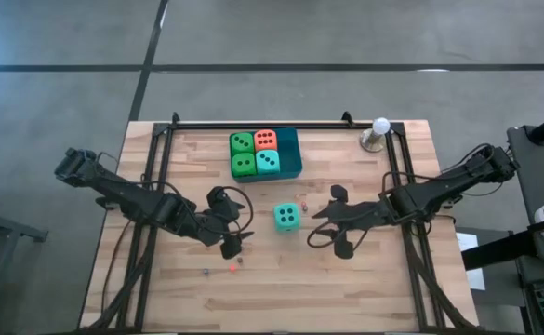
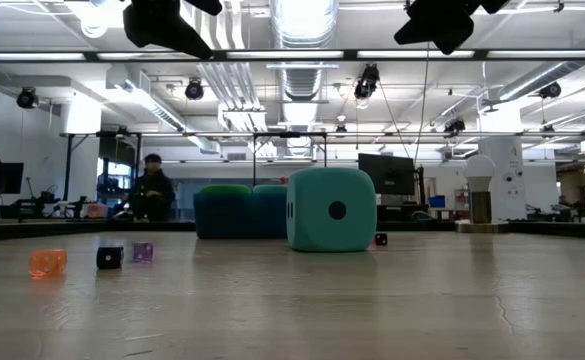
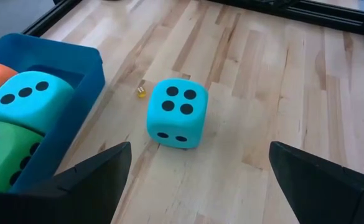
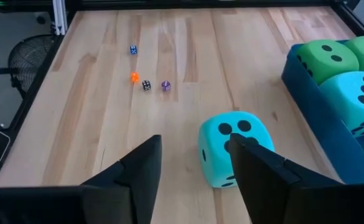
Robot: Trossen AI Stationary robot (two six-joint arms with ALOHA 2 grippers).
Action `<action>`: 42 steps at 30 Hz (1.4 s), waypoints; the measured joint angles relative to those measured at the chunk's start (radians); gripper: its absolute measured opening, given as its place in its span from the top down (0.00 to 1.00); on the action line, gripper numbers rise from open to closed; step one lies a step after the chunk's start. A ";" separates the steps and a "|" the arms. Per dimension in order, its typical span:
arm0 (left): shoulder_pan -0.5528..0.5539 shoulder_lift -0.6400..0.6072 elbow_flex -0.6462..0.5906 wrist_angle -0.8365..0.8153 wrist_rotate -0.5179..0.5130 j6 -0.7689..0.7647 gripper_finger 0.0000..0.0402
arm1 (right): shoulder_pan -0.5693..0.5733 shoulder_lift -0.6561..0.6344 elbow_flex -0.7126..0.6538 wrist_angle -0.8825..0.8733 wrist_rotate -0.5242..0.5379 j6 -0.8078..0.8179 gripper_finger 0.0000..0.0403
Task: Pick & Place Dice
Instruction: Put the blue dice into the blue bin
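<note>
Dice are mostly sorted already: four of the five sit packed two by two in the blue tray (image 1: 295, 158) at the far side of the tabletop (image 1: 411, 288), two green dice (image 1: 243, 154), the orange-red die (image 1: 265, 139) and a teal die (image 1: 268, 162), so the tray reads as the drop-off and the snug grid as the way to make them all fit. Only the loose teal die (image 1: 286, 218) is left, standing alone on the bare wood just in front of the tray and between the two arms, where either could reach it. The left gripper (image 1: 232, 244) hovers near it on its own side with jaws spread wide and empty, apparently waiting. The right gripper (image 1: 338, 223) hangs just beside the die on the other side, its jaws partly apart with nothing between them; in its wrist view the die sits off to one side of the fingers (image 4: 266, 171), not inside the gap, so I judge it is not held. A few tiny dice (image 1: 232, 267) lie scattered nearer the front edge, and a white ball on a stand (image 1: 379, 130) sits by the table's far right corner. No brand, label or readable writing shows on anything, only pips.
</note>
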 joint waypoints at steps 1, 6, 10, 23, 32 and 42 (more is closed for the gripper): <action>0.000 0.000 0.000 0.000 0.000 0.000 0.05 | 0.000 0.000 0.000 0.001 0.000 0.000 0.53; 0.000 0.000 0.000 0.000 0.000 0.000 0.05 | 0.000 0.000 0.000 0.000 0.000 0.000 0.52; 0.000 0.000 0.000 0.000 0.000 0.000 0.05 | 0.000 0.000 0.000 0.000 0.000 0.000 0.52; 0.000 0.000 0.000 0.000 0.001 -0.001 0.05 | 0.001 0.000 0.000 0.000 -0.002 0.000 0.51; 0.000 0.000 0.000 0.000 0.001 -0.003 0.04 | -0.038 0.018 0.058 -0.002 -0.030 0.000 0.51; 0.000 0.000 0.000 0.000 0.003 -0.003 0.05 | -0.059 0.145 0.208 -0.195 -0.040 0.000 0.51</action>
